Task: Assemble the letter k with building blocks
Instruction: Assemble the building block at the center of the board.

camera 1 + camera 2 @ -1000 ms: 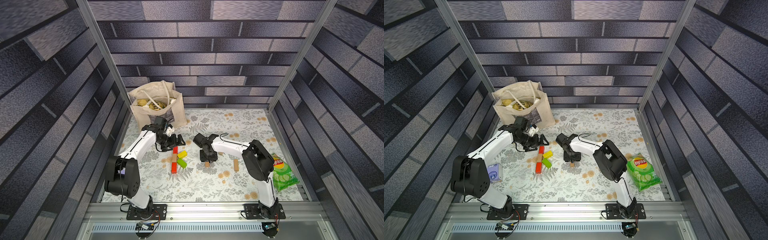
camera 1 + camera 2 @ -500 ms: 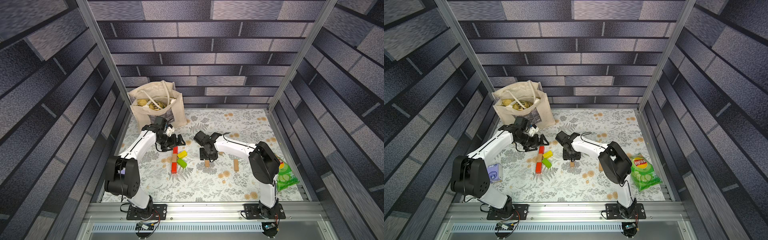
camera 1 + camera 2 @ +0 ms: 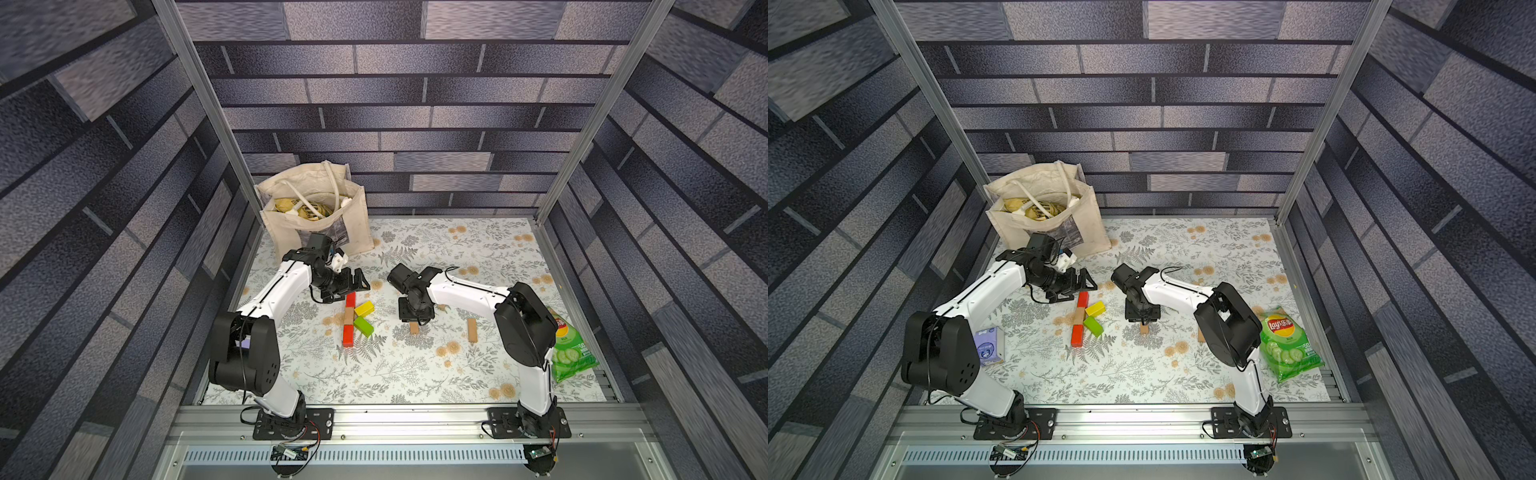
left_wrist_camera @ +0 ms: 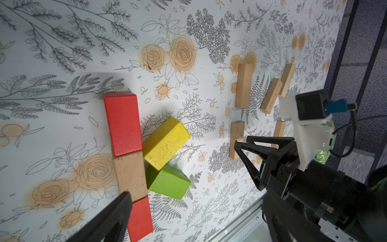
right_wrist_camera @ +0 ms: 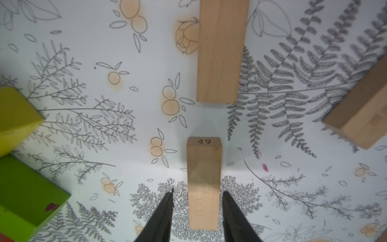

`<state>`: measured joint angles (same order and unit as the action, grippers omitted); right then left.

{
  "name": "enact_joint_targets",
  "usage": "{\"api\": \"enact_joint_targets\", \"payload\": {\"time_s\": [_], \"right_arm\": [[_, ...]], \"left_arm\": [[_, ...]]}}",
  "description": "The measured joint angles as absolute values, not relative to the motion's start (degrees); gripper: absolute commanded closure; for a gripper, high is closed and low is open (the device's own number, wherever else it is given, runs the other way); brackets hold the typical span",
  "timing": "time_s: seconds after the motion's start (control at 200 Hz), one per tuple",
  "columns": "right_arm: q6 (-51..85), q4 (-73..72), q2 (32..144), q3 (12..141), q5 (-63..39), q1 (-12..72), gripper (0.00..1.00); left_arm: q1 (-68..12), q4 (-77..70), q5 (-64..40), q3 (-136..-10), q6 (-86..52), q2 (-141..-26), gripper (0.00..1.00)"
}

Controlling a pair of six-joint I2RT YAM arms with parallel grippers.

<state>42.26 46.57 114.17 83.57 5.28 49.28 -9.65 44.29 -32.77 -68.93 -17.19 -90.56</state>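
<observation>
As a purple tissue pack (image 3: 988, 347) is lying beside the left arm and a canvas tote bag (image 3: 316, 224) is standing in the far left corner, the left gripper (image 3: 360, 281) is hanging with its jaws spread wide and nothing between them, near the far end of the letter k (image 3: 348, 316). That figure is lying flat on the floral table (image 3: 415, 374), left of centre. A far red block (image 4: 122, 123), a middle tan block (image 4: 129, 174) and a near red block (image 3: 348, 336) are forming the straight spine end to end, while a yellow block (image 4: 165, 143) and a green block (image 4: 167, 181) are slanting off its right side, both meeting the spine at its middle. Right of it, the right gripper (image 5: 197, 191) is pointing down over a numbered tan block (image 5: 203, 182), its narrowed jaws flanking one end of the block, with one finger (image 5: 164, 215) showing a sliver of cloth between itself and the wood. Further loose tan blocks (image 4: 243, 86) are lying scattered beyond and to the right, and a green chip bag (image 3: 1287, 349) is resting at the right edge.
</observation>
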Motion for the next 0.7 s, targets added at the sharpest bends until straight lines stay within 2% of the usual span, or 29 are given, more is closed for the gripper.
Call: {"api": "enact_joint_targets", "payload": {"time_s": [0.701], "right_arm": [[42.4,46.5,116.8,83.3,5.3,49.3,0.67]], "left_arm": [[-9.6,44.3,-32.8,-68.9,-17.2,-90.6,0.00]]}}
